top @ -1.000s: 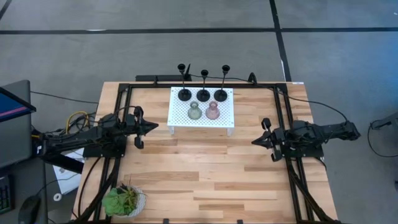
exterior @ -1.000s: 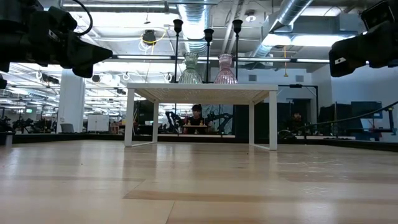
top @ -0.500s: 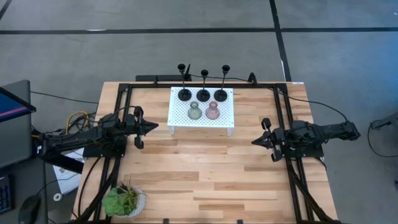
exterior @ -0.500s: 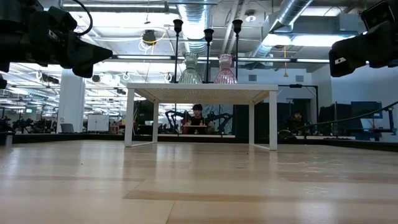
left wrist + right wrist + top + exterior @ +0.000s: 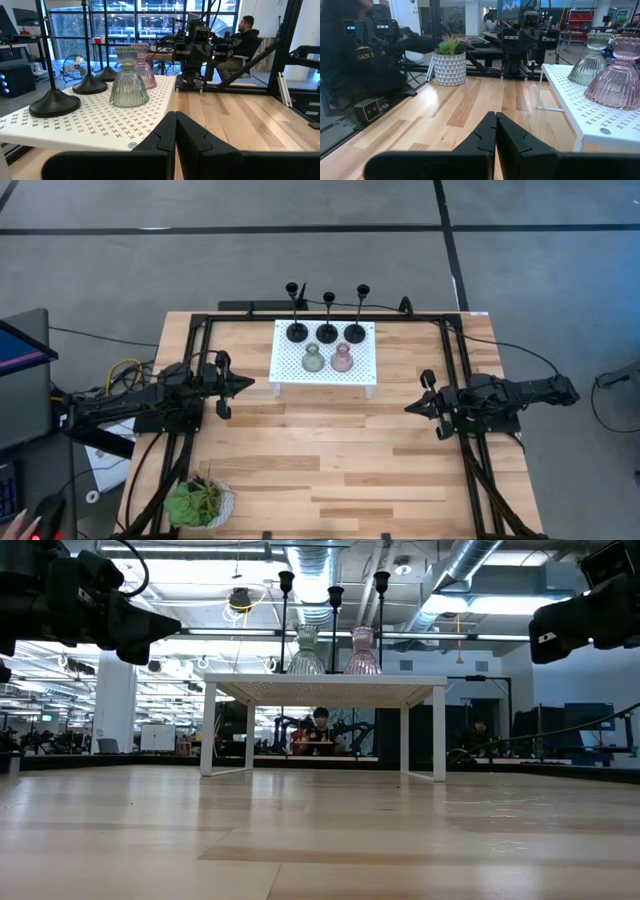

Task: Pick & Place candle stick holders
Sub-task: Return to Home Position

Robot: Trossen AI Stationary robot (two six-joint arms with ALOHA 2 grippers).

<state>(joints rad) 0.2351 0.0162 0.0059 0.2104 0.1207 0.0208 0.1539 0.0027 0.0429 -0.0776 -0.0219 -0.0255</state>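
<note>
Three slim black candle stick holders (image 5: pixel 327 332) stand on their disc bases in a row along the far side of a white perforated stand (image 5: pixel 290 365). In front of them stand the olive-green holder (image 5: pixel 313 359) and the pink holder (image 5: pixel 342 358), both on their bases. My left gripper (image 5: pixel 248 383) is shut and empty, raised to the left of the stand. My right gripper (image 5: pixel 408 407) is shut and empty, raised to the right of the stand. In the left wrist view the leftmost black holder is nearest.
A leafy potted plant (image 5: pixel 198 503) stands at the near left corner of the wooden table. A black frame runs along the table's edges (image 5: pixel 455 370). Bare table lies in front of the stand. A person sits in the room beyond (image 5: pixel 320 727).
</note>
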